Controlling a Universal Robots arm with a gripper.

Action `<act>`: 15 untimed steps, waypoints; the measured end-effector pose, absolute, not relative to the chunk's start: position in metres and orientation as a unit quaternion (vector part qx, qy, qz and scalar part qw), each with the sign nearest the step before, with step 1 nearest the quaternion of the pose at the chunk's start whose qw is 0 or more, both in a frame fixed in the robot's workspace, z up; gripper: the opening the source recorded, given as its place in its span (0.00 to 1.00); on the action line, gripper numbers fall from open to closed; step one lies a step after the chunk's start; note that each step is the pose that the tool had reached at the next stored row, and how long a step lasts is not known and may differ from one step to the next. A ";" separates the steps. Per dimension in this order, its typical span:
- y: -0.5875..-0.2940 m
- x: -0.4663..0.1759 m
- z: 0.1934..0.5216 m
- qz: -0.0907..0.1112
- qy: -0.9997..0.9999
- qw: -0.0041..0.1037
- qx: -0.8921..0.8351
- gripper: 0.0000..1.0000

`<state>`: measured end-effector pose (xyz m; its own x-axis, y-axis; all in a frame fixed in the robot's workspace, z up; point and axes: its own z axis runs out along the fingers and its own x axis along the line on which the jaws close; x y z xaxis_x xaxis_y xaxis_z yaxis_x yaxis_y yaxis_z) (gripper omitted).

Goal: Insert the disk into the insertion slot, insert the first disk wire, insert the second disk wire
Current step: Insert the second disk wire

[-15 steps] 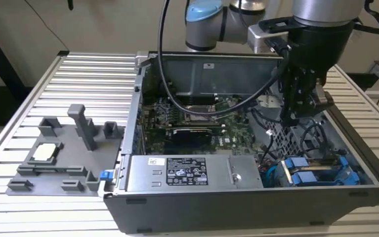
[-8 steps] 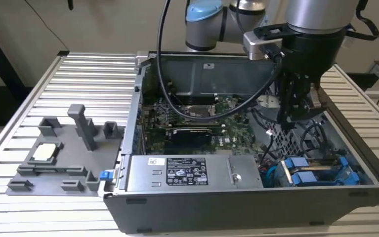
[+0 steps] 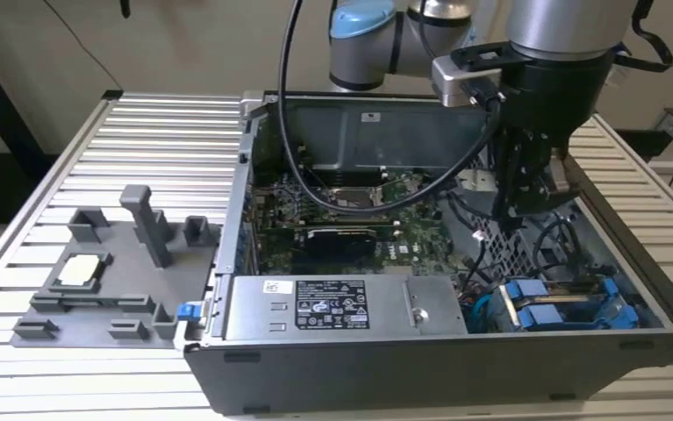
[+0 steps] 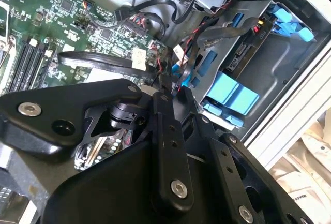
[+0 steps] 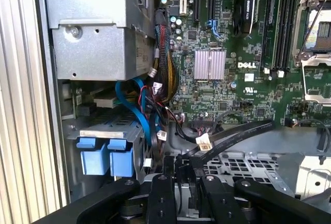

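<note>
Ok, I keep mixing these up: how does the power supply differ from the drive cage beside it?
The power supply is a closed box with a printed label; the drive cage is open, with blue plastic parts. The power supply looks wider than the drive cage. Both are grey metal inside the case.

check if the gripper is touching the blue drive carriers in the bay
Apart. In the exterior view the gripper hangs over the perforated bracket, with open case floor and cables between it and the blue carriers in the drive bay.
</note>
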<state>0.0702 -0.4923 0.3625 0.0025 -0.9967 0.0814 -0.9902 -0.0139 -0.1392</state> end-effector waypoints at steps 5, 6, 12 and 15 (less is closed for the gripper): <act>-0.492 0.070 0.362 -0.078 0.702 0.021 -0.708 0.17; -0.492 0.070 0.362 -0.078 0.702 0.021 -0.708 0.16; -0.492 0.070 0.362 -0.078 0.702 0.021 -0.708 0.16; -0.495 0.072 0.362 -0.077 0.702 0.020 -0.708 0.16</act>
<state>0.0721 -0.4947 0.3623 0.0026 -0.9967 0.0813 -0.9904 -0.0138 -0.1374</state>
